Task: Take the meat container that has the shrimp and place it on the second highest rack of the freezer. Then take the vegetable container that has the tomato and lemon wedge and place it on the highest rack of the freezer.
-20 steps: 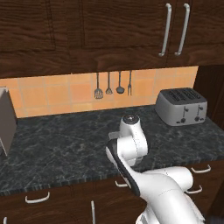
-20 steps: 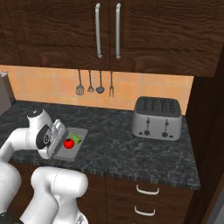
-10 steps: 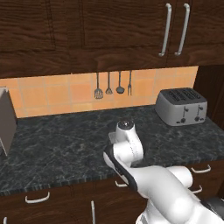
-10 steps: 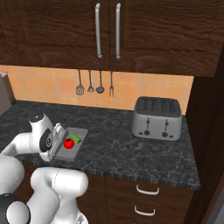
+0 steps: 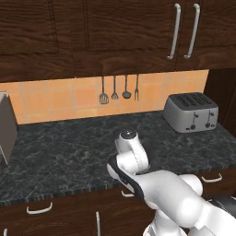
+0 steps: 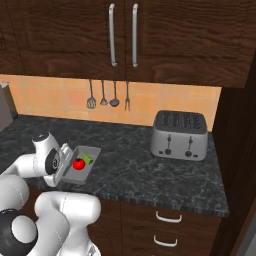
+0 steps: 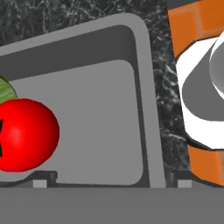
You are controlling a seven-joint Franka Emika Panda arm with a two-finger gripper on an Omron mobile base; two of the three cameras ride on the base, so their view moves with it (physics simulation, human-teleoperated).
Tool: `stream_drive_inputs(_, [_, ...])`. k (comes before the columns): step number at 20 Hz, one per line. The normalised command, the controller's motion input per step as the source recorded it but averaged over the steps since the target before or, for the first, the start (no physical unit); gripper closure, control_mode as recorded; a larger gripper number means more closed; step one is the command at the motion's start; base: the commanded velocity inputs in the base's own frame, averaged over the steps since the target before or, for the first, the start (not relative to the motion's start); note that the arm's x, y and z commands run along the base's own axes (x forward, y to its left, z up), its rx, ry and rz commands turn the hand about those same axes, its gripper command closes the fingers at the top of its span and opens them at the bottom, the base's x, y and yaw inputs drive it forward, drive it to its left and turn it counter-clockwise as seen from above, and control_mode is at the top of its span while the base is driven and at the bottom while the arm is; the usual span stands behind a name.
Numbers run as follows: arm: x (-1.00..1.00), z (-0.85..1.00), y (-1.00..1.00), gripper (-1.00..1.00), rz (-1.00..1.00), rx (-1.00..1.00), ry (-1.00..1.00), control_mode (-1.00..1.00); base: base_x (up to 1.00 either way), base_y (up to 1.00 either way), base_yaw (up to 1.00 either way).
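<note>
The vegetable container (image 6: 89, 165) is a shallow grey tray on the dark counter near its front edge. It holds the red tomato (image 6: 78, 163) and the green lemon wedge (image 6: 88, 158). My wrist hangs low over the tray's left end in the right base view. In the hand view the container (image 7: 87, 118) is very close, with the tomato (image 7: 24, 133) at the left and a sliver of the lemon wedge (image 7: 6, 91) behind it. My gripper (image 7: 113, 177) is open. Its two dark tips stand either side of the tray's right wall, and nothing is gripped.
A silver toaster (image 6: 180, 134) stands at the back right of the counter (image 6: 130, 175). Several utensils (image 6: 107, 95) hang on the orange tiled wall under dark wood cabinets (image 6: 150, 35). A grey block (image 5: 7, 126) stands at the counter's far left. Drawers run below the front edge.
My wrist has sunk a little lower over the tray and drawn slightly back toward the base. The jaws stay open and the tray has not moved.
</note>
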Motion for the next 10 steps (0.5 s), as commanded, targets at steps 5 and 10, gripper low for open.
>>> stream_drive_inputs(5, [-0.17,-0.28,-0.08,-1.00,0.00,0.00,0.00,-1.00,0.00,0.00,0.00])
stream_drive_inputs(10, [-0.09,-0.30,-0.34,-1.00,0.00,0.03,0.02,-1.00,0.00,0.00,0.00])
